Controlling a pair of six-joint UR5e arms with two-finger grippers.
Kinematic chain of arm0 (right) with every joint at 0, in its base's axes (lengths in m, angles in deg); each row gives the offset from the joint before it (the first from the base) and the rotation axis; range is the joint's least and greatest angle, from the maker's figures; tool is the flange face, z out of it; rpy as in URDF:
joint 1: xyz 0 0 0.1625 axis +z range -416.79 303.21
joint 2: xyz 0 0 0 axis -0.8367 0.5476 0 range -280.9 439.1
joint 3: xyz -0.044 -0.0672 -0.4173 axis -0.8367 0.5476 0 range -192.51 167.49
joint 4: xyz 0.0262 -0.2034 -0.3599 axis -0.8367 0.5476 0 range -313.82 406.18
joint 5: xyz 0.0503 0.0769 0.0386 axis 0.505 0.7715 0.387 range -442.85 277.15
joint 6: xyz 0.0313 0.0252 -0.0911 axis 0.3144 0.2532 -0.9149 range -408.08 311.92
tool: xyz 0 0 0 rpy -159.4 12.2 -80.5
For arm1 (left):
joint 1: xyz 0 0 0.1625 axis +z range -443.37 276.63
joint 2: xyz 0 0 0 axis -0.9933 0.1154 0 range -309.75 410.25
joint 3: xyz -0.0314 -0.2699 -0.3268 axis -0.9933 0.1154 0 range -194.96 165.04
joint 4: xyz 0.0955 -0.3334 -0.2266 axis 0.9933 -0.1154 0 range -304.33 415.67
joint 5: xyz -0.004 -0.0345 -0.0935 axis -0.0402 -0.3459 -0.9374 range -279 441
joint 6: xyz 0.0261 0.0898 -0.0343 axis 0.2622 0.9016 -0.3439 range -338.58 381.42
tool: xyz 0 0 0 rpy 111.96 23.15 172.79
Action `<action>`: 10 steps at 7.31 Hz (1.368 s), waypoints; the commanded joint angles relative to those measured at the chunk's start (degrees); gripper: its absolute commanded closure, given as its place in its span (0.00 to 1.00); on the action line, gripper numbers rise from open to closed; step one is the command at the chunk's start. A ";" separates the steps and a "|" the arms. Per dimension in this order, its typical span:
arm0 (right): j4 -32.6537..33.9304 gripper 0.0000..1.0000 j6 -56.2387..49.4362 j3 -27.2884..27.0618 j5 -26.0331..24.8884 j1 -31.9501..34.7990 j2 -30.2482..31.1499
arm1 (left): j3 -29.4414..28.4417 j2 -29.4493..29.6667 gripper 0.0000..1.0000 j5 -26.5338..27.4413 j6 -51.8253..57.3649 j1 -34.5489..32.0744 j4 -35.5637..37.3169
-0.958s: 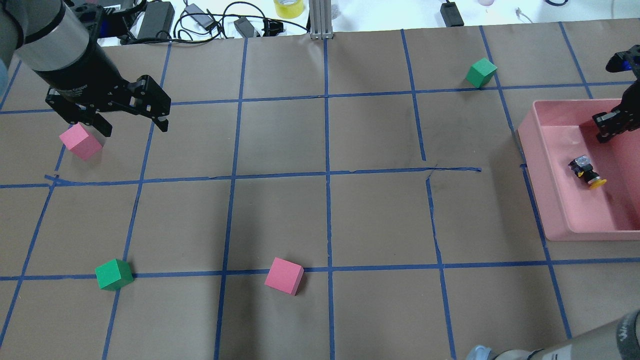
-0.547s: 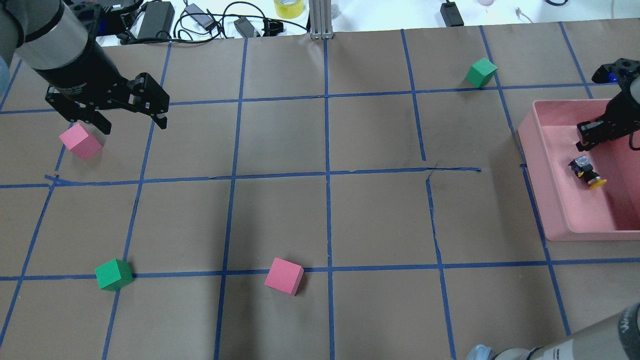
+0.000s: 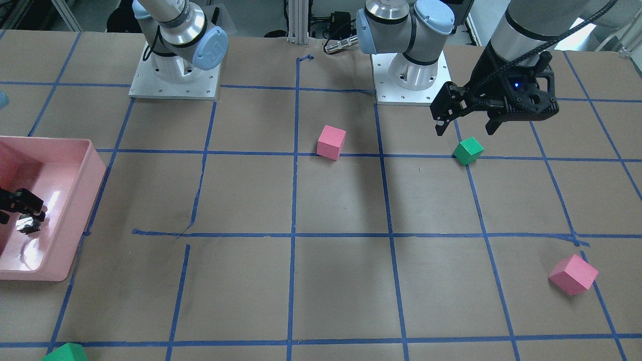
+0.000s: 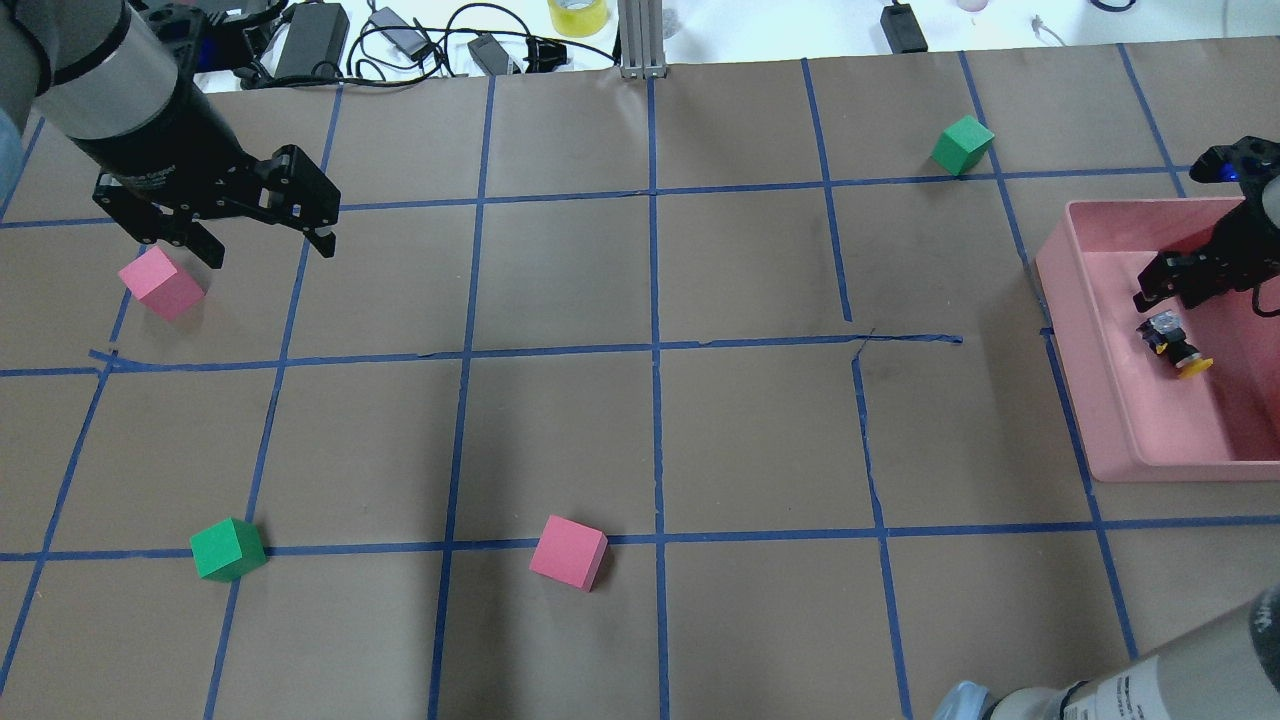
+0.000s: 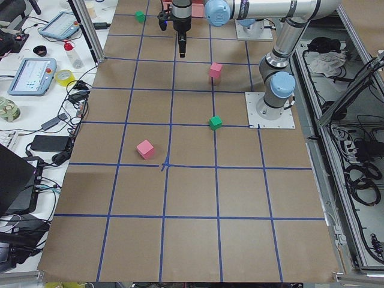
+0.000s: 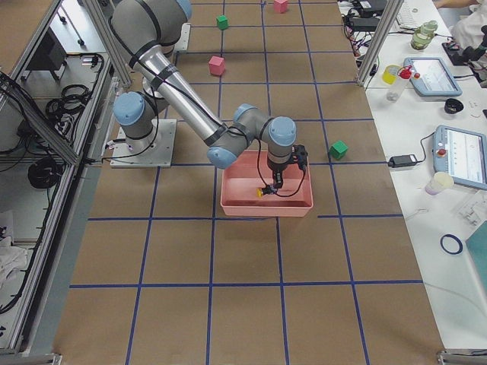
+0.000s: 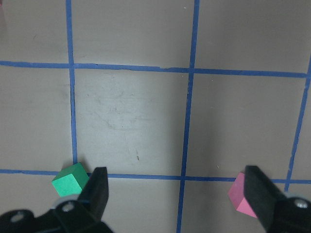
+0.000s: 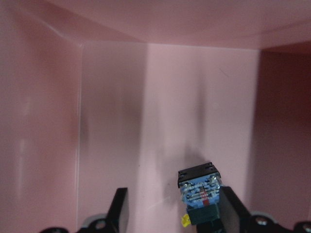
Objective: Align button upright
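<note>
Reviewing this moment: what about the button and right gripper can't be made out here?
- Cap of the button: cut off by the bottom edge in the right wrist view.
- The button in the front-facing view: partly hidden behind the right gripper's fingers.
- Whether the right gripper touches the button: too small overhead, unclear in the wrist view.
- Tilt of the button in the exterior right view: too small.

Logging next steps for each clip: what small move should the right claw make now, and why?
Probably lower the right claw, shifting slightly to centre it on the button. The button lies on its side in the pink tray; the open claw hovers by its block end, and the wrist view shows it nearer one finger.
</note>
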 commanded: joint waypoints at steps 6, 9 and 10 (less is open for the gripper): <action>1.07 0.01 0.89 -0.37 0.67 -0.67 -1.69 | 0.00 0.09 0.00 0.17 -0.03 -0.01 0.00; 1.34 0.00 0.18 -0.45 0.50 -0.77 -2.30 | 0.09 0.09 0.00 0.17 0.15 -0.01 0.00; 1.34 0.00 0.27 -0.45 0.16 -0.77 -2.39 | 0.09 0.09 0.00 0.17 0.06 -0.01 0.00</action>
